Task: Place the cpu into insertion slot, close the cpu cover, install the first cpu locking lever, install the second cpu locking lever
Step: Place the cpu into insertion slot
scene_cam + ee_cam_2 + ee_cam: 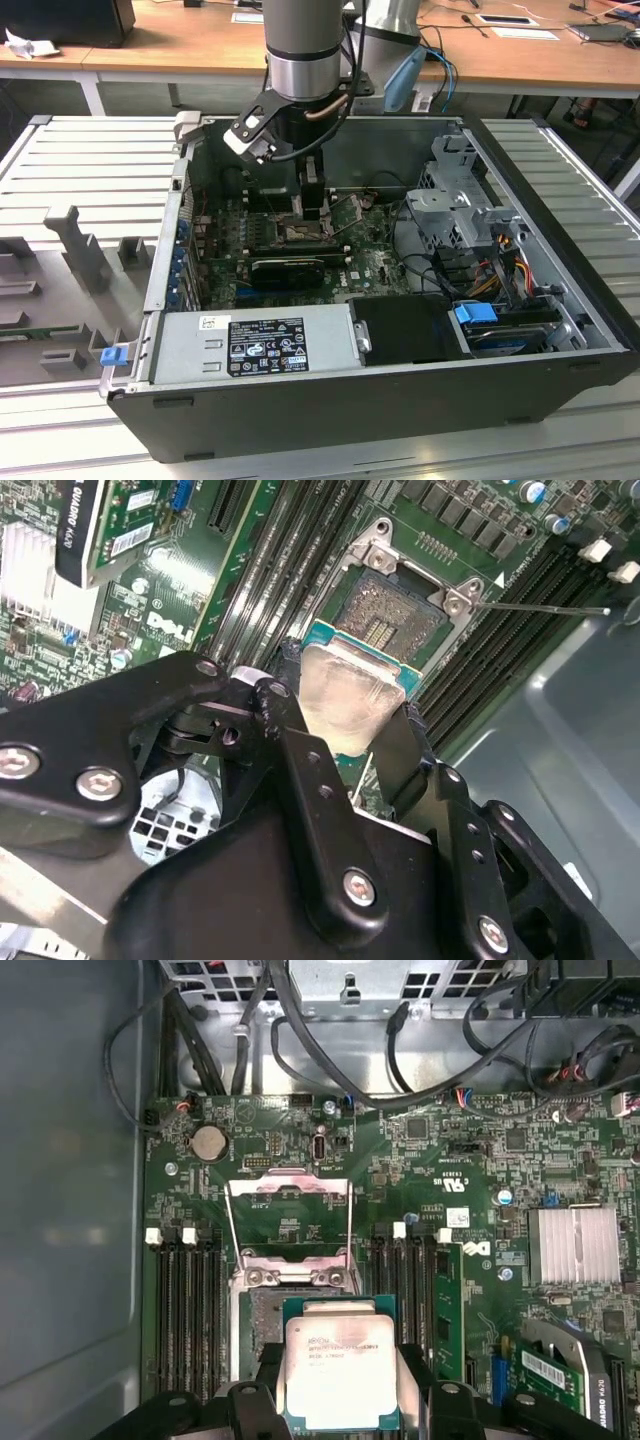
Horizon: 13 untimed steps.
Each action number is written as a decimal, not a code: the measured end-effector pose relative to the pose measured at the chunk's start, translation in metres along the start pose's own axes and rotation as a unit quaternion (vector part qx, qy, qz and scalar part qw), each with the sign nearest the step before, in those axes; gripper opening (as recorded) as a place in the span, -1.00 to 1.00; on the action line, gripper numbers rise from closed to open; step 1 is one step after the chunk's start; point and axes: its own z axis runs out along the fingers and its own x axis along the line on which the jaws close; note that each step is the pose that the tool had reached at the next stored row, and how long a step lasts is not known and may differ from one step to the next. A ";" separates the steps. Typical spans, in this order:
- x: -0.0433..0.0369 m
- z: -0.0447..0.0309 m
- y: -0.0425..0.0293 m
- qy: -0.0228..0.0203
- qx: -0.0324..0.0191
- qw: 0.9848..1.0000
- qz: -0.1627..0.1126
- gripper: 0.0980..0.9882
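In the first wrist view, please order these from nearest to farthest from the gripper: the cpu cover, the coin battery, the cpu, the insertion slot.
1. the cpu, held in the gripper.
2. the insertion slot, just beyond the cpu and partly hidden by it.
3. the cpu cover, lying open beyond the slot.
4. the coin battery, past the cover's far corner.

Counts — one cpu [340,1370], one insertion slot [395,610], one cpu cover [290,1186], one coin cell [209,1143], one heatsink [573,1245].
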 end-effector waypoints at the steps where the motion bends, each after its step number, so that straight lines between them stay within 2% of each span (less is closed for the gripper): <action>1: 0.0000 0.0014 -0.0002 0.000 0.000 1.000 0.000 -0.03; 7: -0.0002 0.0089 -0.0010 0.000 0.000 1.000 0.000 -0.03; 13: -0.0002 0.0109 -0.0016 0.000 -0.001 1.000 0.000 -0.03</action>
